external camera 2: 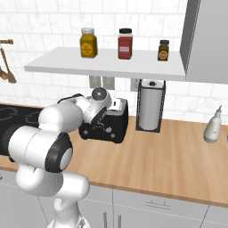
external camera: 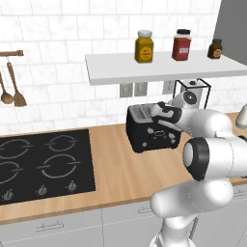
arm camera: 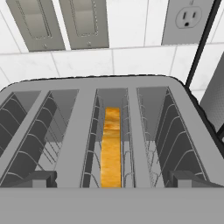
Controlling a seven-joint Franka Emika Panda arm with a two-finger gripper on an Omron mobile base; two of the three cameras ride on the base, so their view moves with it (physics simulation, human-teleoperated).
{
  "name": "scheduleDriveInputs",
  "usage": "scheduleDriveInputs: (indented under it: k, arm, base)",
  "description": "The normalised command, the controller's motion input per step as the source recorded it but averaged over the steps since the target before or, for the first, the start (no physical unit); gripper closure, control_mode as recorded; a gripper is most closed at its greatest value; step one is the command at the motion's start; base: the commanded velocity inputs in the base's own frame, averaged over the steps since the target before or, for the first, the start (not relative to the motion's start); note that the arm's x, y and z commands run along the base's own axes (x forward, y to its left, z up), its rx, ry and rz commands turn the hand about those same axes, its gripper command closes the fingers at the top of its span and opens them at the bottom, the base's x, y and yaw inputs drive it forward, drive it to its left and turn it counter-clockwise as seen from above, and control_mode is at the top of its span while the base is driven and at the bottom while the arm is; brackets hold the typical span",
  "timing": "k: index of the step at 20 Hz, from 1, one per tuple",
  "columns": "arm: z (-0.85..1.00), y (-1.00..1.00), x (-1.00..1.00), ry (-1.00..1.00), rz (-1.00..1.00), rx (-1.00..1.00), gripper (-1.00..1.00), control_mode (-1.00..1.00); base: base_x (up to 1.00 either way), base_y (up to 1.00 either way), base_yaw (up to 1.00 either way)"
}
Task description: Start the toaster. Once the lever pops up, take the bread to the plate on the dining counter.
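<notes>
Golden bread is sitting in the toaster; we are hovering our tool, jaws apart, lifting and plating remaining.

place: rendered home kitchen
walls: white tile backsplash ran behind the counter
worktop: wood counter over grey cabinet fronts
cooking: black four-ring hob was set into the counter; wooden spoons hung from a rail
appliance: black toaster stood near the wall, bread sat in one slot
storage: white shelf held three jars
extras: paper towel roll in a rack, wall outlet, switches
</notes>
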Motion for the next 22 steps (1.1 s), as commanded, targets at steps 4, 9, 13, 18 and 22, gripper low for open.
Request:
scheduleDriveInputs:
  k: [4,9,13,18,22]
  arm:
    - [0.0,0.0,0.0,0.0,0.0,0.0,-1.0,-1.0]
    - [0.0,0.0,0.0,0.0,0.0,0.0,-1.0,-1.0]
    - [0.0,0.0,0.0,0.0,0.0,0.0,-1.0,-1.0]
    - [0.0,0.0,0.0,0.0,0.0,0.0,-1.0,-1.0]
    - [0.0,0.0,0.0,0.0,0.0,0.0,-1.0,-1.0]
  base:
    - [0.0,0.0,0.0]
    - [0.0,0.0,0.0]
    - [0.0,0.0,0.0]
    - [0.0,0.0,0.0]
    - [0.0,0.0,0.0]
